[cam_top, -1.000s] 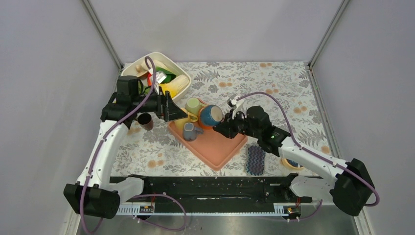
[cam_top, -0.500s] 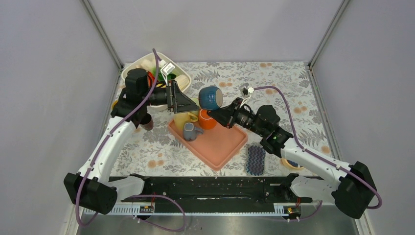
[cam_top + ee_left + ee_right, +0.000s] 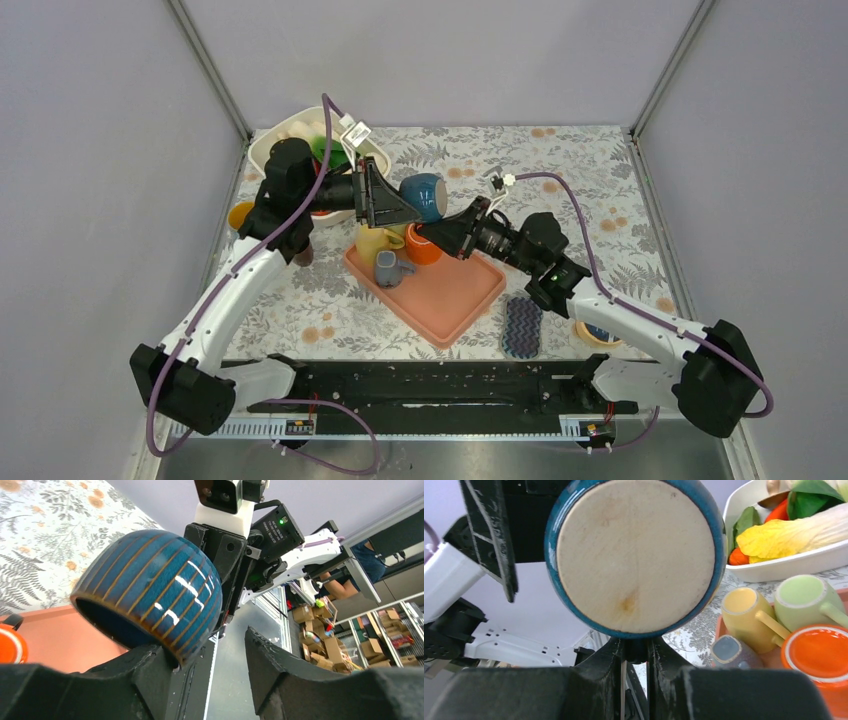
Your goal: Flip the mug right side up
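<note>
Blue mug [image 3: 150,585] hangs sideways, pinched by the right gripper [image 3: 636,651], resting against the half-parted left gripper [image 3: 220,647].

The mug [image 3: 425,195] is hanging in the air above the far middle of the table, touching no surface. It is wearing a deep blue glaze with thin tan stripes, and its flat base is showing bare and unglazed. It is lying on its side, with its mouth facing left and its base facing right. The right gripper [image 3: 636,652] is clamping its handle.
</note>
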{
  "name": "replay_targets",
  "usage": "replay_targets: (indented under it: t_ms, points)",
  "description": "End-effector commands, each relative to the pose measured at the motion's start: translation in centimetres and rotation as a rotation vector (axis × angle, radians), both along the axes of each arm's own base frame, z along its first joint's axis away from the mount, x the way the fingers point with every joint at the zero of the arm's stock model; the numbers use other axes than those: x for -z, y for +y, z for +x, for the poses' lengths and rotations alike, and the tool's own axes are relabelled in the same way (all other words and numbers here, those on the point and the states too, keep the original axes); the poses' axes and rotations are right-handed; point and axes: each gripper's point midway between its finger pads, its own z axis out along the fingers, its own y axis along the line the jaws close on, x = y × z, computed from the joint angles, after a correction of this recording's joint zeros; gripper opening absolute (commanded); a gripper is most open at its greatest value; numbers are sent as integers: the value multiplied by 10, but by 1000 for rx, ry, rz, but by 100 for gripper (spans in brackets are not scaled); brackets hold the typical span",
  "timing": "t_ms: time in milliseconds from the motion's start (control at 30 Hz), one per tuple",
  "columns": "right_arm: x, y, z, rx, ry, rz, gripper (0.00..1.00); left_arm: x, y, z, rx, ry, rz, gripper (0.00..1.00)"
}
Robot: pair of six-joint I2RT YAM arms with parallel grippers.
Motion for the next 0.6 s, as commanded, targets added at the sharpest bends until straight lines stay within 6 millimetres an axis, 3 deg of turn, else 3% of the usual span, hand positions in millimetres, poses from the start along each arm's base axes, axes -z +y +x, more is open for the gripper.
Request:
replay_targets:
  t_ms: [0, 100, 233, 333, 433, 567]
  points:
    - [-70, 9, -15, -68, -143, 160, 0, -26, -16, -5, 54, -45, -86, 51]
    - [-72, 14, -20, -102, -137, 179, 0, -39, -17, -2, 46, -76, -123, 39]
    - [-72, 16, -22, -115, -130, 186, 0, -47, -18, -2, 40, -75, -137, 0]
    - [-62, 13, -14, -68, -94, 153, 4, -42, -18, 3, 7, -68, -123, 0]
    - [-42, 5, 1, 34, -49, 67, 48, -30, -14, 18, -86, -80, -44, 0]
    - [-14, -11, 14, 156, -29, -45, 96, -10, -2, 56, -258, -168, 142, 0]
